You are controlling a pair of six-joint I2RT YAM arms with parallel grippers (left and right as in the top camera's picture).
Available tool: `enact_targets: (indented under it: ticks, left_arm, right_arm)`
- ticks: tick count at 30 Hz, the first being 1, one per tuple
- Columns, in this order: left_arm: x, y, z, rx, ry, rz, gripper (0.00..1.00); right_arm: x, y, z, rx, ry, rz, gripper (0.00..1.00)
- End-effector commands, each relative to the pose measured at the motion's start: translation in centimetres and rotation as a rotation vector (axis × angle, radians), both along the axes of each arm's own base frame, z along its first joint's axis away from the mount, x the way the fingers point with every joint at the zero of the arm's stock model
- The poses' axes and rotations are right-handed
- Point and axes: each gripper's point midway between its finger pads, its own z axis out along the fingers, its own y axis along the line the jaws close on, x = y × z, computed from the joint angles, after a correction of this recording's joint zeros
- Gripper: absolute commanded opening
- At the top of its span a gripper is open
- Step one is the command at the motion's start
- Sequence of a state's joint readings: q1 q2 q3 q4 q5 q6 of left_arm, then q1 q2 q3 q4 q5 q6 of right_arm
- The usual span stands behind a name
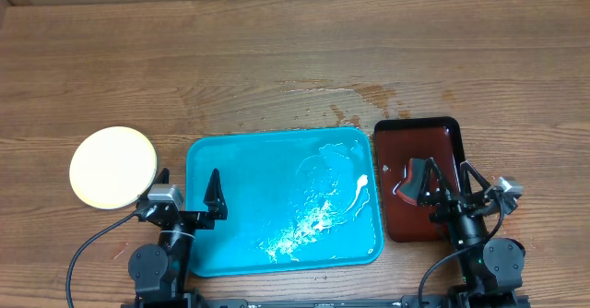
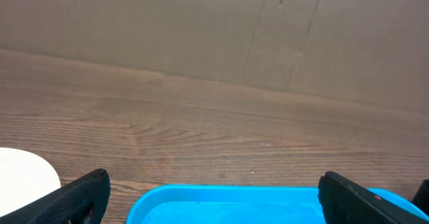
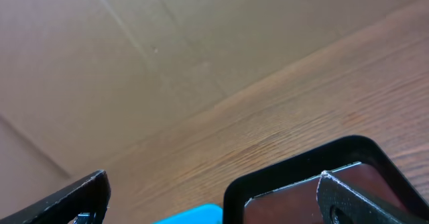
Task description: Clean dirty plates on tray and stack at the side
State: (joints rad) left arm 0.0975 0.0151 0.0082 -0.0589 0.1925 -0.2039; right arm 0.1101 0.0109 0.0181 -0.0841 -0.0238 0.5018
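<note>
Plates show as one pale yellow disc [image 1: 112, 167] on the table [image 1: 277, 59], left of the blue tray [image 1: 240, 174] and apart from it; you cannot tell whether others lie beneath it. Your left gripper [image 1: 189, 181] hangs over the tray's left rim, jaws spread wide, holding nothing. Your right gripper [image 1: 444, 174] hangs over the dark red tray [image 1: 415, 135] just right of the blue one, jaws likewise spread and empty. White foamy streaks [image 1: 313, 218] cover the blue tray's right half, and a wet patch [image 1: 355, 94] lies on the table behind it.
</note>
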Motion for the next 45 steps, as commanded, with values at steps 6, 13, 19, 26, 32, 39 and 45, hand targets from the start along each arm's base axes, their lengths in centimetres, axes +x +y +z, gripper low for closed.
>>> enact_targets:
  ticks: [6, 13, 19, 26, 32, 39, 45]
  left_arm:
    - [-0.03, 0.00, 0.06, -0.005, -0.006, 0.003, 0.99]
    - [-0.03, 0.00, 0.06, -0.005, -0.006, 0.003, 0.99]
    - [-0.03, 0.00, 0.06, -0.005, -0.006, 0.003, 1.00]
    - [-0.03, 0.00, 0.06, -0.005, -0.006, 0.003, 1.00]
    - [-0.03, 0.00, 0.06, -0.004, -0.006, 0.003, 1.00]
    - [-0.03, 0.00, 0.06, -0.005, -0.006, 0.003, 1.00]
    - [-0.03, 0.00, 0.06, -0.005, -0.006, 0.003, 1.00]
  right_arm:
    - [-0.06, 0.42, -0.27, -0.086, -0.015, 0.029, 1.00]
    - [-0.11, 0.69, -0.24, -0.250, -0.046, 0.048, 1.00]
    - [-0.11, 0.70, -0.24, -0.398, -0.072, 0.051, 1.00]
    - [-0.11, 0.68, -0.26, -0.398, -0.071, 0.050, 1.00]
    - [-0.10, 0.62, -0.22, -0.391, -0.071, 0.047, 1.00]
    - [-0.10, 0.62, -0.20, -0.391, -0.071, 0.047, 1.00]
    - [-0.10, 0.62, -0.20, -0.391, -0.071, 0.047, 1.00]
